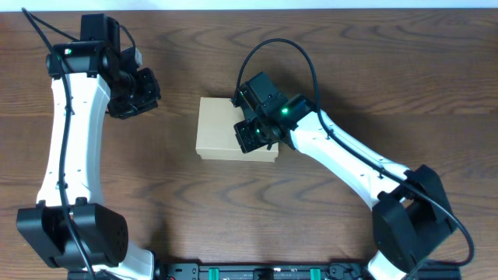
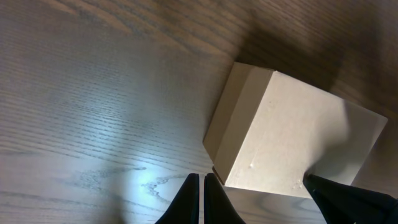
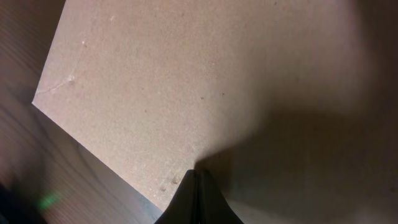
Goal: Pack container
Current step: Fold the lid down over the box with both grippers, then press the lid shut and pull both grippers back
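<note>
**Resting closed fingertips on the container's flat top**

The container sits near the middle of the table, its flap down so the top is one plain tan face. In the overhead view it is a little longer than it is wide. Its long axis runs left to right, nearly square to the picture's edges. One short end faces the left arm and the other lies beneath the right arm. Which side carries the hinge cannot be told.

The right gripper is over the right-hand part of the top. In its wrist view the two fingers meet in a single dark point. The right gripper is closed on nothing, and its tip appears to touch the cardboard near one edge, its shadow joining it there.

The left gripper hangs over bare wood, well apart from the container's left end. Its wrist camera shows the fingers drawn together with only a thin seam between them, holding nothing. The container appears there corner-on, with its top and one side wall visible.
</note>
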